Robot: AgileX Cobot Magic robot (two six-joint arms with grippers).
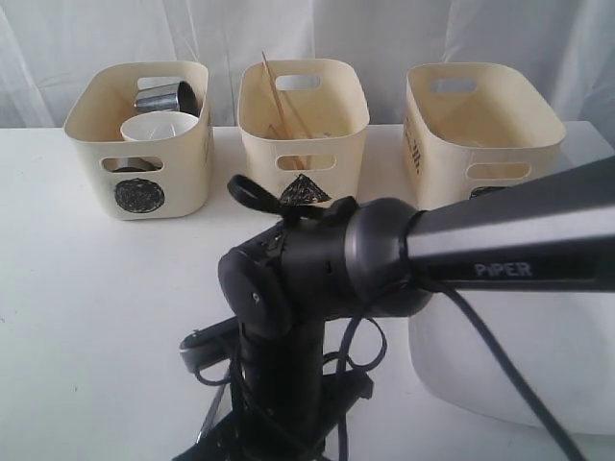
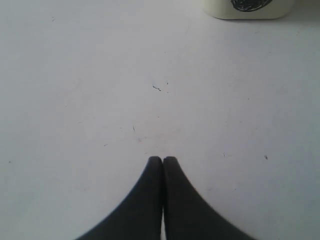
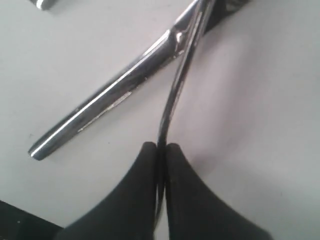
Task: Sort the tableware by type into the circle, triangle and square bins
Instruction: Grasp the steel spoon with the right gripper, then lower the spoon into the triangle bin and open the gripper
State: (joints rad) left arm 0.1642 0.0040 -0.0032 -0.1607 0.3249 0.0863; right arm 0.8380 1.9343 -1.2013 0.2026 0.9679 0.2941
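My right gripper (image 3: 161, 146) is shut on a thin steel piece of cutlery (image 3: 172, 97) seen edge-on; whether it is a fork or a knife I cannot tell. A flat steel handle (image 3: 100, 107) lies on the table and crosses it farther out. My left gripper (image 2: 162, 158) is shut and empty over bare table, with the foot of the circle bin (image 2: 247, 7) ahead. At the back stand the circle bin (image 1: 139, 134) with a steel mug (image 1: 165, 96) and a white bowl (image 1: 154, 127), the triangle bin (image 1: 306, 125) with chopsticks (image 1: 283, 101), and the square bin (image 1: 480, 120).
The right arm (image 1: 413, 254) fills the front middle of the exterior view and hides the table under it. A large white plate (image 1: 519, 355) lies at the front right. Another steel end (image 3: 45, 4) shows at the edge of the right wrist view.
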